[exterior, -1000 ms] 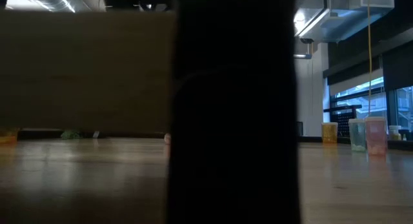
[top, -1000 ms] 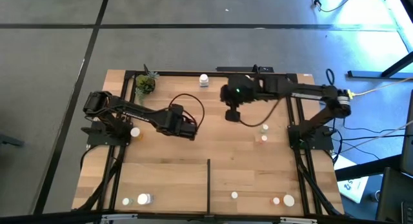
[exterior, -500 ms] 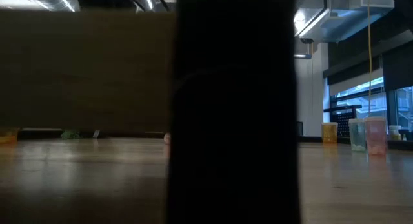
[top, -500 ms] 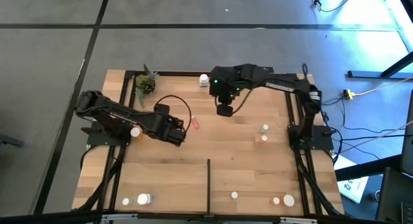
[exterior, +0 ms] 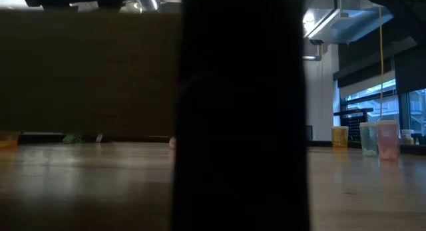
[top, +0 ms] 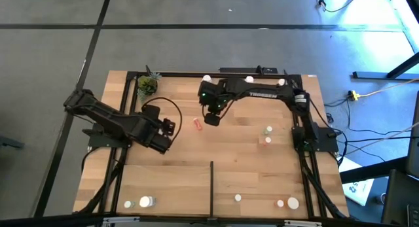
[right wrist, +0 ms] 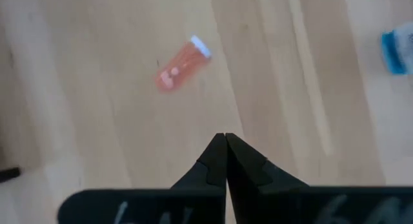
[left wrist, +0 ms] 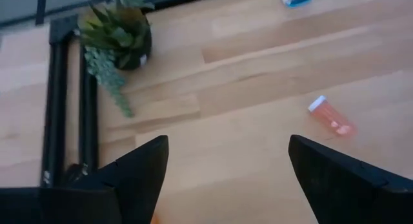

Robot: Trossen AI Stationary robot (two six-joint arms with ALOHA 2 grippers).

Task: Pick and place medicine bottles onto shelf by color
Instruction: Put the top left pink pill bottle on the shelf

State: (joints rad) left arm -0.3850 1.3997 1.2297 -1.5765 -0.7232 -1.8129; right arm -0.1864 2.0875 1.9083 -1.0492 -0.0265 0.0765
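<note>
An orange medicine bottle [top: 198,124] with a white cap lies on its side on the light-wood shelf [top: 249,168], also seen in the wrist views [left wrist: 332,117] [right wrist: 181,66]. My right gripper [top: 211,119] hangs shut just right of it, pointing steeply down [right wrist: 224,150]. My left gripper [top: 166,130] stands open to the bottle's left, with nothing between its fingers [left wrist: 226,179]. Other small bottles stand along the far edge [top: 207,78], at the right [top: 268,131] and along the near edge [top: 145,201].
A small potted plant [top: 147,85] stands at the far left corner [left wrist: 119,37]. A thin black divider strip [top: 211,188] runs in from the near edge. Black frame bars [top: 124,168] border the shelf. A dark upright [exterior: 243,111] blocks the middle of the low view.
My left gripper has drawn back toward the table's left edge and risen, staying open; the orange bottle has come into view lying where the gripper was. My right gripper has gone toward the table's left edge and down, toward that bottle, tipping to point more steeply down.
</note>
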